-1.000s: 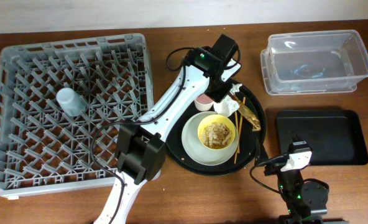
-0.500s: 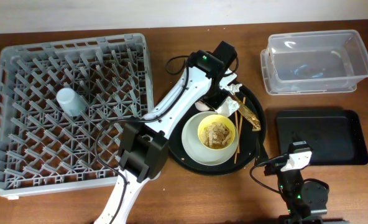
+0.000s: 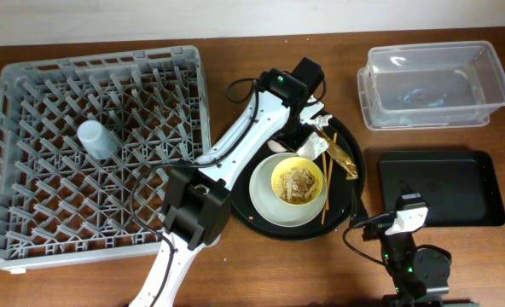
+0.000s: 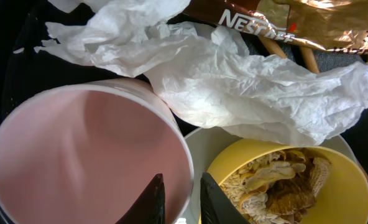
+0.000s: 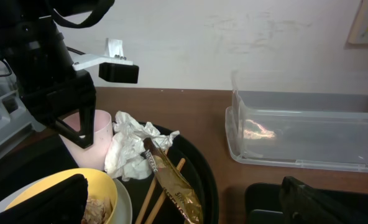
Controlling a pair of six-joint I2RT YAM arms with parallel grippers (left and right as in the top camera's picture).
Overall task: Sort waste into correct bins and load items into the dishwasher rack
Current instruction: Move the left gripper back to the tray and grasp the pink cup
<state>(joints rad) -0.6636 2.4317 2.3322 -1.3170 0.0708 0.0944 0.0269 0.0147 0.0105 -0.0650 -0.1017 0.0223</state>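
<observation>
The pink cup (image 4: 84, 143) stands upright on the round black tray (image 3: 355, 183). My left gripper (image 4: 181, 180) straddles its rim, one finger inside and one outside, with a narrow gap still showing. Beside the cup lie a crumpled white napkin (image 4: 246, 81), a gold-brown wrapper (image 4: 296, 15) and two chopsticks (image 3: 325, 183). The yellow bowl (image 3: 298, 181) holds food scraps (image 4: 283, 186) and sits on the pale plate (image 3: 265, 200). A blue cup (image 3: 95, 138) stands in the grey rack (image 3: 31, 230). My right gripper (image 5: 183, 183) is wide open and holds nothing, well above the table's front right.
The clear tub (image 3: 432, 81) stands at the back right and the flat black tray (image 3: 444, 188) lies in front of it. The left arm's cable loops in the air beside the arm.
My left gripper has dropped over the pink cup, now almost hiding it from above, and its jaws have narrowed around the rim. The right arm has not moved.
</observation>
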